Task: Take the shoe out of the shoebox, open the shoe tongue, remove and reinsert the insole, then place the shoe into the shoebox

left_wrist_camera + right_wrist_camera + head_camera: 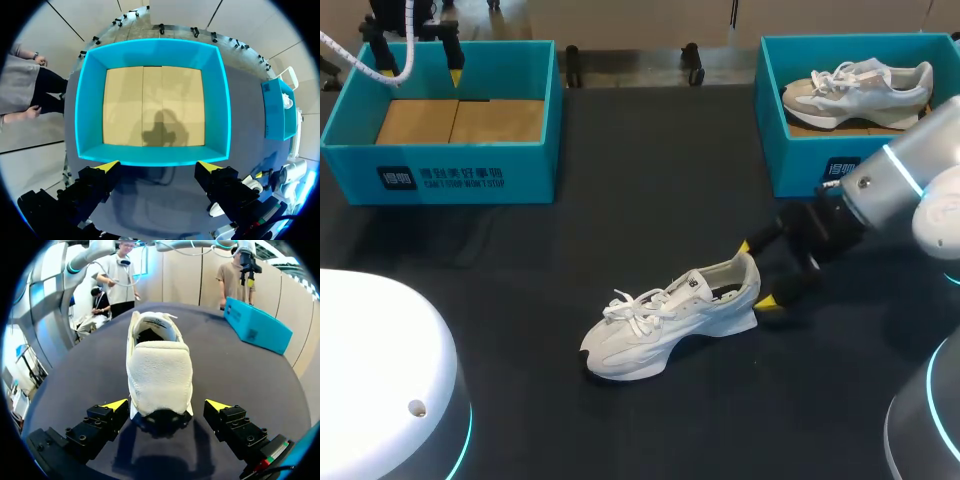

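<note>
Out on the dark bench point(650, 150), the white sneaker point(670, 320) stands upright, its heel untouched between the spread fingers of the right gripper point(756, 274). Released too, the left gripper point(159, 166) hangs over the left teal shoebox point(155, 52) rim.

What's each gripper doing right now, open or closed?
Left gripper: open, empty, over the empty shoebox.
Right gripper: open, straddling the shoe heel, not gripping.

I see the shoe point(670, 320) at lower centre as pale cloth, with a nubbly, suede-like heel. The bench point(650, 170) looks matt and dark. The upper-left shoebox point(525, 180) has smooth teal card walls and a plain brown cardboard floor.
</note>
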Tool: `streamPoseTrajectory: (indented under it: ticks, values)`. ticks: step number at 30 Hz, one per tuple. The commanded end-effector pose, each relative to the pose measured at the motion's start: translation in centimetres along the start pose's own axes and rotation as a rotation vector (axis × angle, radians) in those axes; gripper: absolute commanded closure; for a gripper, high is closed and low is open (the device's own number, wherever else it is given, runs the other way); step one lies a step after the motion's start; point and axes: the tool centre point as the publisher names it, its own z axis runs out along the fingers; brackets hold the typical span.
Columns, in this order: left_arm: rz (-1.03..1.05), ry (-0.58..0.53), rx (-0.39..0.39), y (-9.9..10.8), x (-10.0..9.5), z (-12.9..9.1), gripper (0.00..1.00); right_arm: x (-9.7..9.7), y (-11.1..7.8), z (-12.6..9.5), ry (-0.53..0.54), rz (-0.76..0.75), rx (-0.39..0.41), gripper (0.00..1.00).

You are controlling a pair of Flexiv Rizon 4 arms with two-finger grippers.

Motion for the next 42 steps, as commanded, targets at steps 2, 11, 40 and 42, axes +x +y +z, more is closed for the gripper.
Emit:
streamPoseTrajectory:
  ticks: [2,11,40,42]
  values:
    - [0.0,0.0,0.0,0.0,0.0,0.0,0.0,0.0,0.2,1.0,0.013,-0.001,-0.008,0.0]
    - [0.0,0.0,0.0,0.0,0.0,0.0,0.0,0.1,0.8,2.3,0.027,-0.005,-0.015,0.0]
    - [0.0,0.0,0.0,0.0,0.0,0.0,0.0,0.5,0.4,4.9,0.075,0.01,-0.045,0.89]
    - [0.0,0.0,0.0,0.0,0.0,0.0,0.0,0.6,0.5,4.9,0.077,0.012,-0.044,1.0]
